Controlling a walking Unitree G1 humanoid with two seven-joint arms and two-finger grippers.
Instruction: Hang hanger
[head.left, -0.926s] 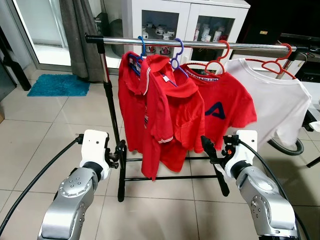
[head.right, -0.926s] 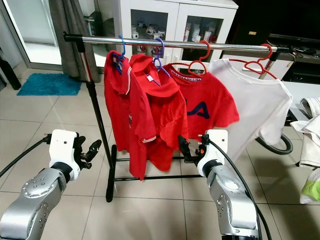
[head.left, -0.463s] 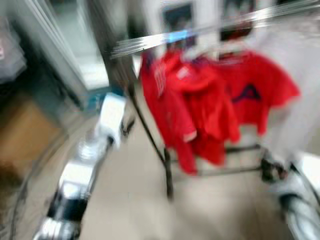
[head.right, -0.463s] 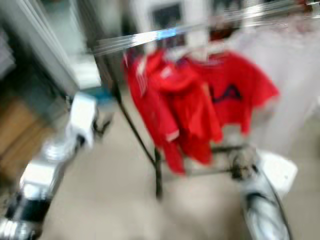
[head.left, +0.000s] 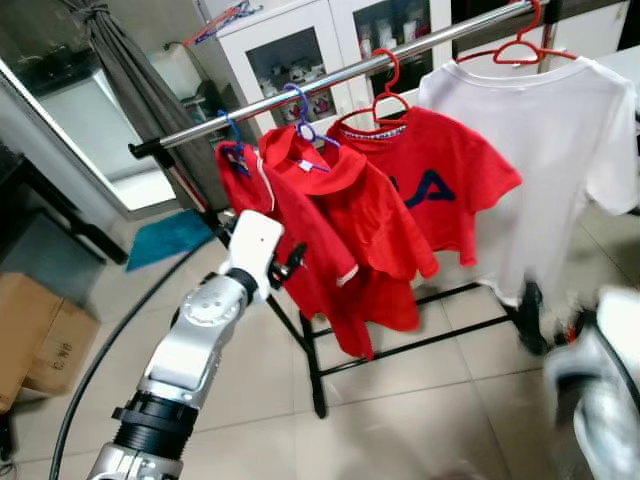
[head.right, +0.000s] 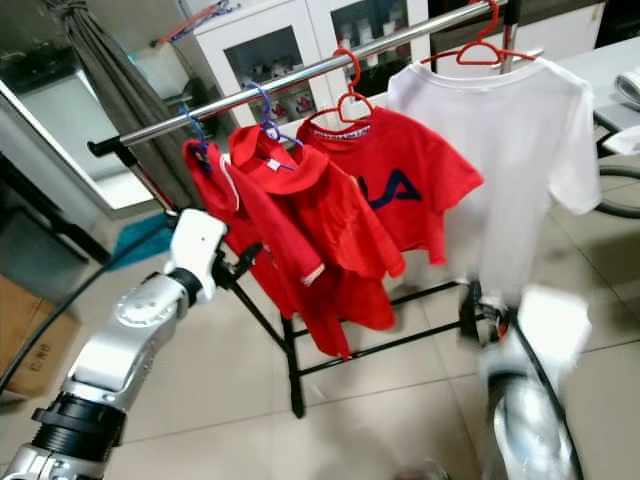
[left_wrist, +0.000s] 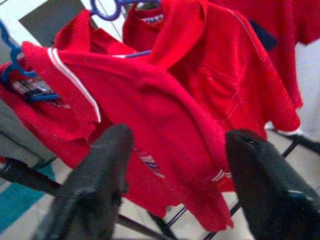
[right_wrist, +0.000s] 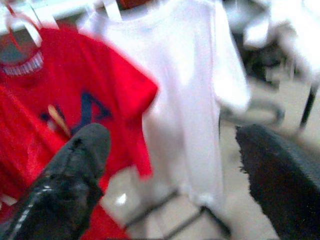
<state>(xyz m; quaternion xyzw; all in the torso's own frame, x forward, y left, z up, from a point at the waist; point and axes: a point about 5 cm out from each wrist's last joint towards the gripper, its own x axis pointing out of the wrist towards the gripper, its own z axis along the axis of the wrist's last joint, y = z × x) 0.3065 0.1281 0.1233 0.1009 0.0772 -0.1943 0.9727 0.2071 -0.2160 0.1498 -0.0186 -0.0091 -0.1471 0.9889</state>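
left tool (left_wrist: 172, 185) spread before red polo (left_wrist: 165, 115); cardboard box (head.left: 45, 335) left.

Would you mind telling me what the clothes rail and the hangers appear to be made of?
The rail looks like polished metal: silver, with bright glints along it. The red hangers and blue hangers seem plastic or plastic-coated: thin, evenly coloured, slightly glossy hooks.

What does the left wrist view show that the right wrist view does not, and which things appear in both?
Left wrist view: the blue hangers and the red polo shirt with its white-trimmed collar, close before the open left gripper. Right wrist view: the white T-shirt on the rail, before the open right gripper. Both share the red T-shirt with the dark blue print.
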